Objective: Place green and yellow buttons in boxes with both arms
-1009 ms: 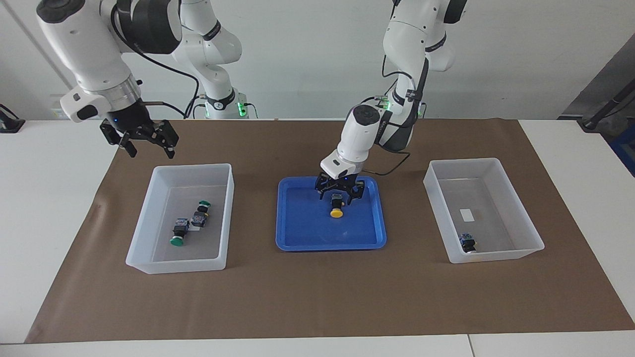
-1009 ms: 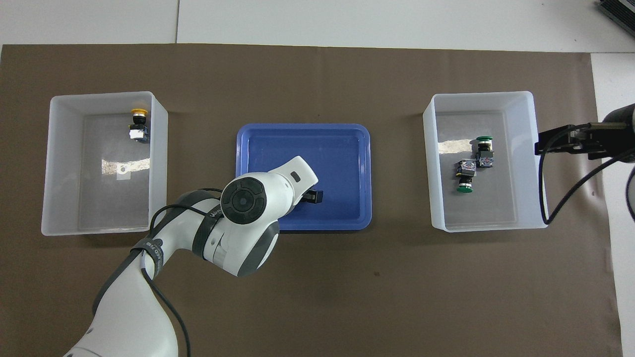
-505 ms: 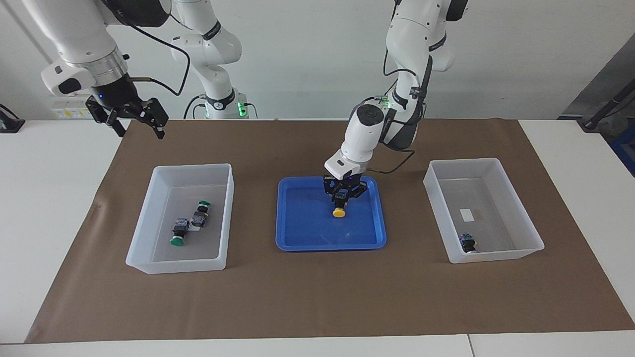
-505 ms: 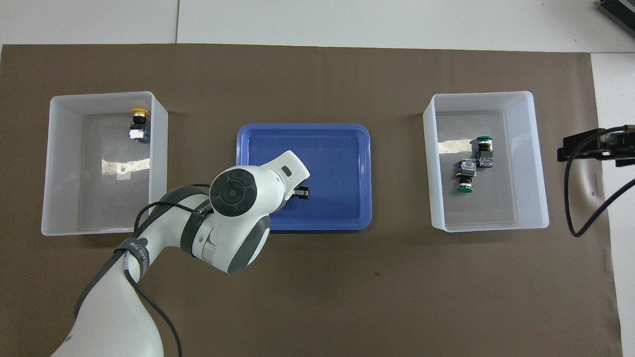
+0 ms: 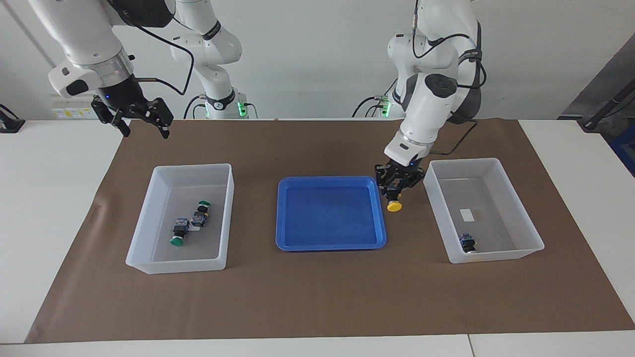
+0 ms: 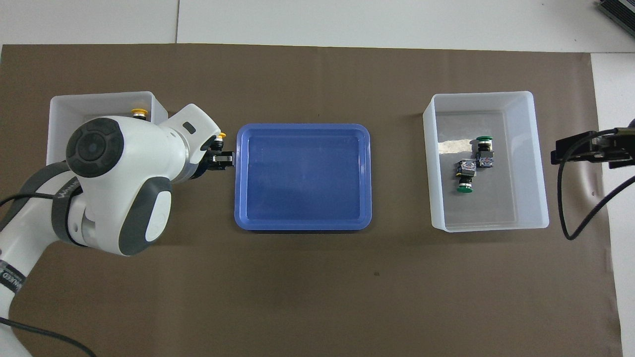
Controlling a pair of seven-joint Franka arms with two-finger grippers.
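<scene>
My left gripper [image 5: 397,188] is shut on a yellow button [image 5: 394,204], cap pointing sideways, in the air over the mat between the blue tray [image 5: 307,233] and the clear box [image 5: 464,162] at the left arm's end. From overhead the arm covers most of it; only the held button's cap [image 6: 222,135] peeks out. Another yellow button [image 5: 467,243] lies in that box. Two green buttons [image 5: 178,233] [image 5: 201,212] lie in the other clear box [image 5: 193,167]. The right gripper [image 5: 145,132] hangs open and holds nothing, high over the mat's corner at the right arm's end.
The blue tray [image 6: 302,177] sits mid-mat with nothing in it. A brown mat [image 5: 317,297] covers the table under the tray and both boxes. A small white label [image 5: 467,214] lies on the floor of the box at the left arm's end.
The left gripper shut on the yellow button in the tray, lifted it and carried it out toward the box at its own end. The right gripper rose and drew back from the green buttons' box.
</scene>
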